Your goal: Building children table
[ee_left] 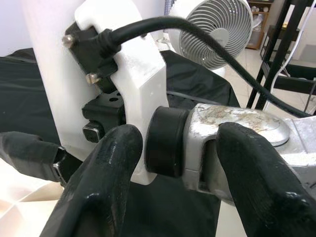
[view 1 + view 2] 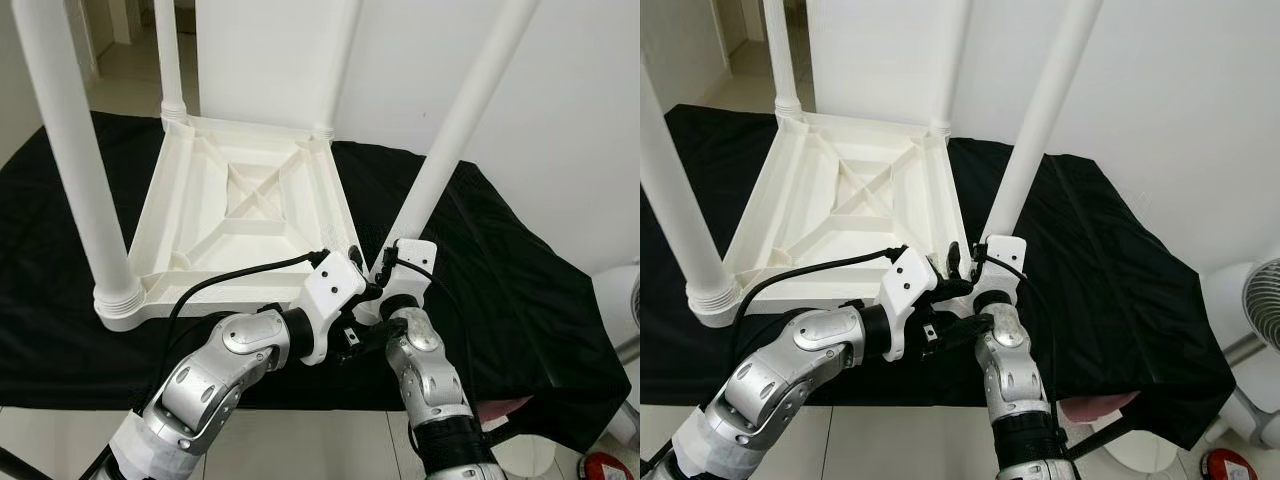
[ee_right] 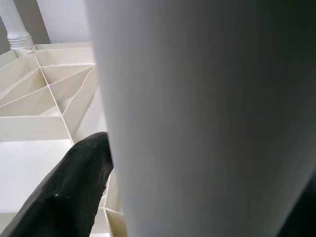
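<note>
A white plastic children's table (image 2: 240, 215) lies upside down on a surface draped in black cloth (image 2: 500, 270), its ribbed underside facing up with an X-shaped brace at the centre. Legs stand in its corners: one near leg (image 2: 75, 170) at about 9 o'clock from the tabletop's centre, two far legs at roughly 11 and 1 o'clock, and a fourth leg (image 2: 455, 130) rising tilted from the near corner at about 4 o'clock. Both silver arms meet at that corner. The right gripper (image 3: 74, 192) is at the base of the tilted leg, and its wrist view shows one black finger pressed against the broad white tube with the ribbed underside behind it; the other finger is only a dark edge at the far side, so the jaws appear closed around the leg. The left gripper (image 1: 175, 163) sits just beside it at about 9 o'clock from the right wrist, its jaws parted to either side of the right arm's wrist joint, one finger (image 1: 106, 182) touching the white wrist housing; whether they actually clamp anything I cannot tell. A white fan (image 2: 1265, 300) stands on the floor at 4 o'clock beyond the cloth
</note>
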